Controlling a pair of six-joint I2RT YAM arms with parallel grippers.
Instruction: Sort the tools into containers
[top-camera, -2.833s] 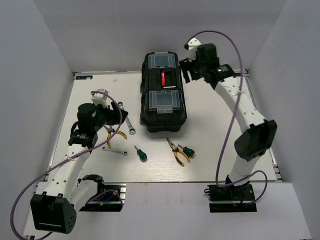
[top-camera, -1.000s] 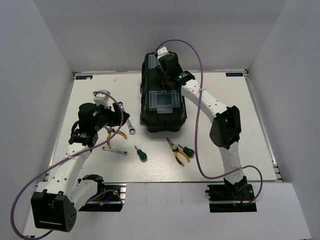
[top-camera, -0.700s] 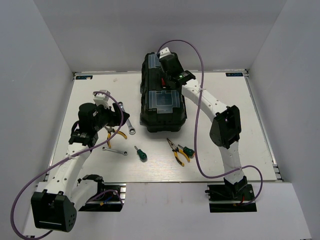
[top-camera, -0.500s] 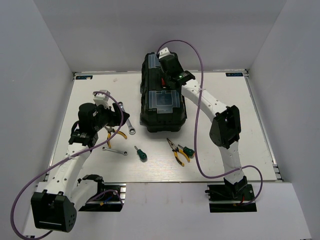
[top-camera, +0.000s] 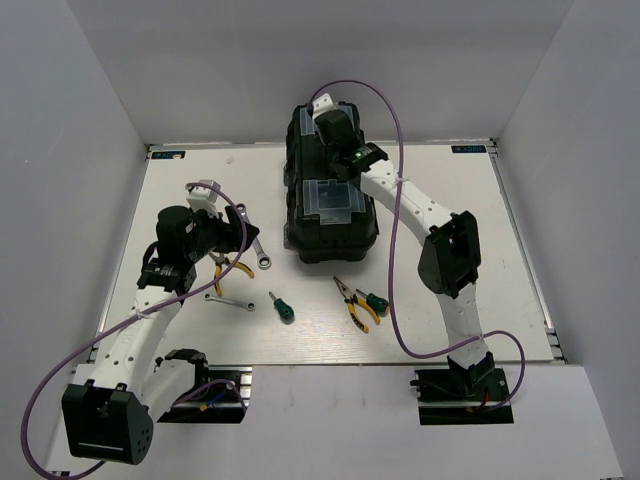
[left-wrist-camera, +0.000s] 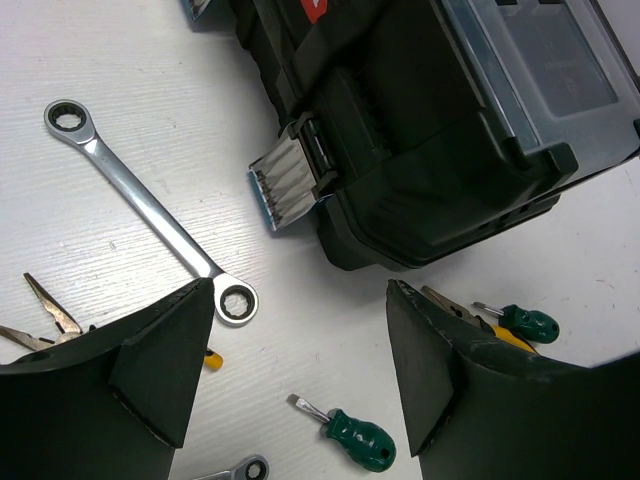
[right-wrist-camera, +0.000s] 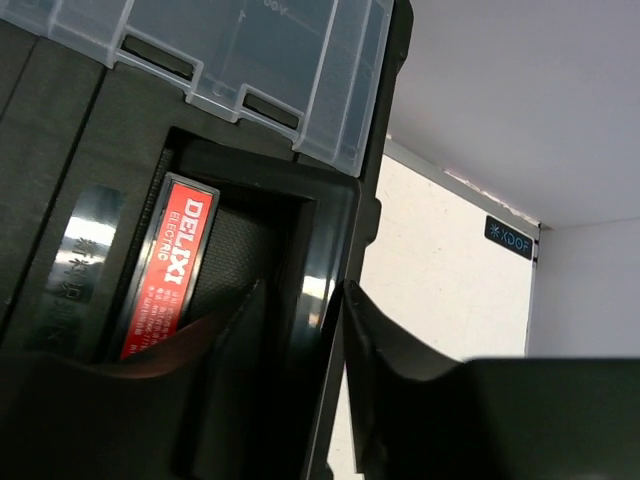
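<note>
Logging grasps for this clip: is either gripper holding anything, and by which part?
The right gripper clamps the toolbox lid's side rim, beside the red label. The left gripper is open, holding nothing.

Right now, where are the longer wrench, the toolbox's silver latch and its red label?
longer wrench (left-wrist-camera: 150, 208): left wrist view, middle of the shaft.
silver latch (left-wrist-camera: 288, 185): left wrist view, centre of the ribbed flap.
red label (right-wrist-camera: 165, 268): right wrist view, label's middle.
</note>
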